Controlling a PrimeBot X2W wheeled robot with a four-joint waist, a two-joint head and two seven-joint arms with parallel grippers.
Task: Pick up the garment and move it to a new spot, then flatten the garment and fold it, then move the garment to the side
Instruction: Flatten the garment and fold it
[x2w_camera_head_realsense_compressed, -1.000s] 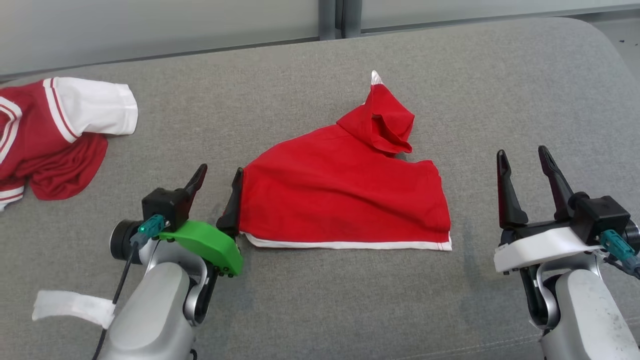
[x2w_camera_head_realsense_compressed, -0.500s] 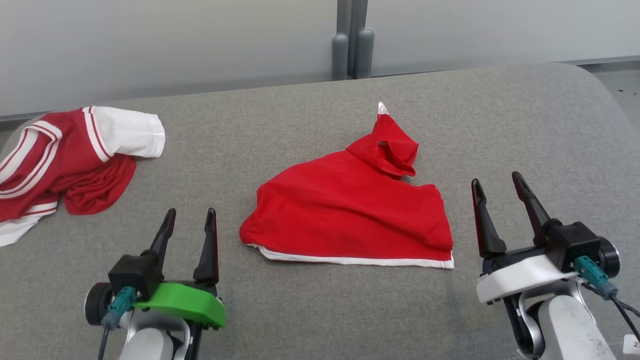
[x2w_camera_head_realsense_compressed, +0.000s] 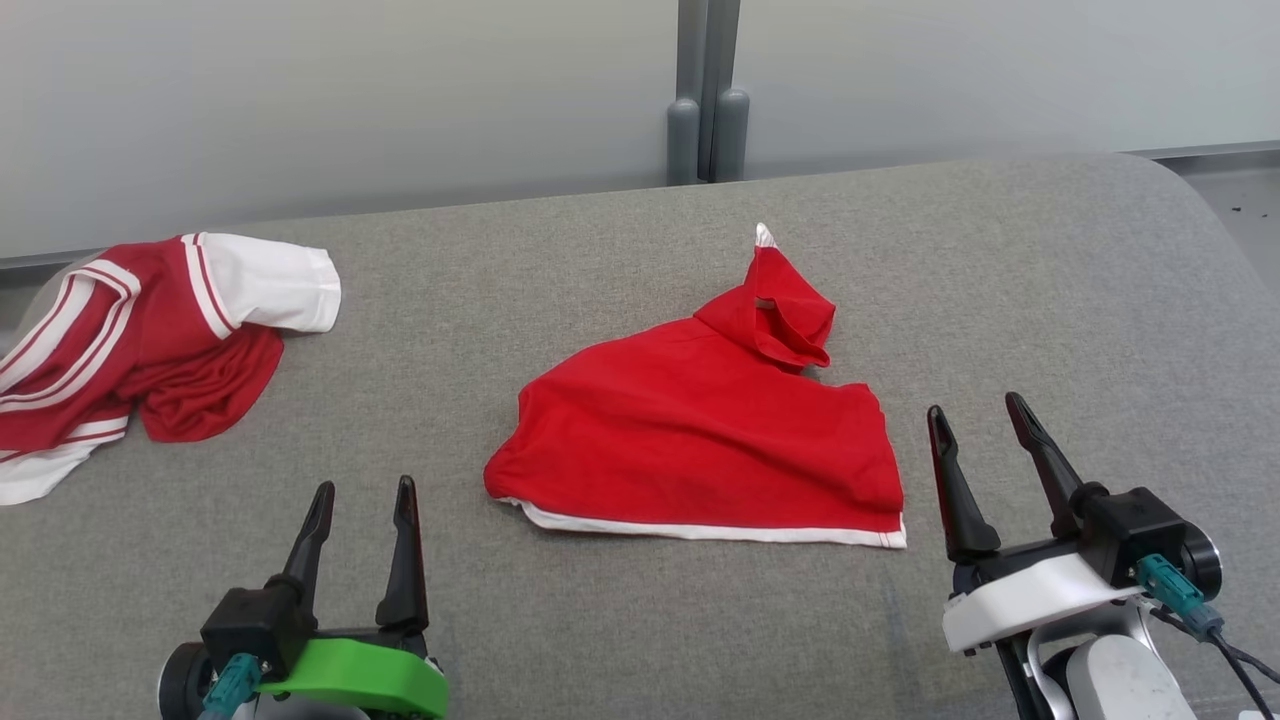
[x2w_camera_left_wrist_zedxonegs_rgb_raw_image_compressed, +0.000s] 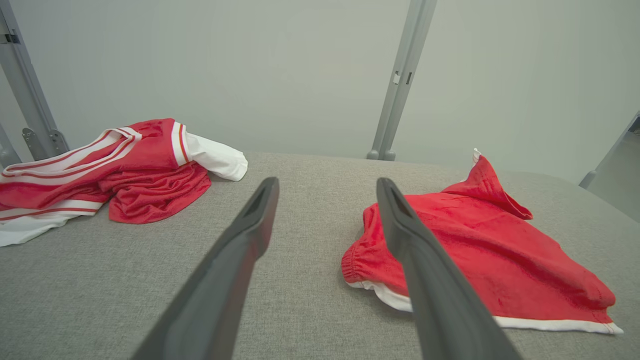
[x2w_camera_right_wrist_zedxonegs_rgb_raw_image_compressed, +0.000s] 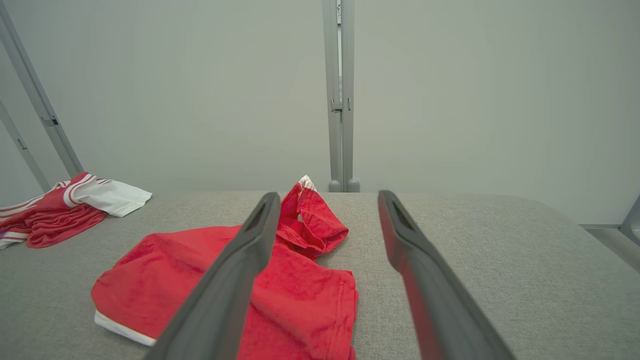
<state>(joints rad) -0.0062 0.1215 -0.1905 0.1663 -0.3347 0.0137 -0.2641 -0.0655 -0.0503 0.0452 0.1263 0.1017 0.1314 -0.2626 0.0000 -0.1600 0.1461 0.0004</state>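
red garment (x2w_camera_head_realsense_compressed: 700, 455) flat, both hands apart, empty

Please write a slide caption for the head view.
Red garment on grey surface, left gripper and right gripper open either side; red-and-white garment far left.

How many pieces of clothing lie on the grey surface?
2. A plain red garment lies in the middle; a crumpled red-and-white one lies at the far left edge. That heap might hide a further piece.
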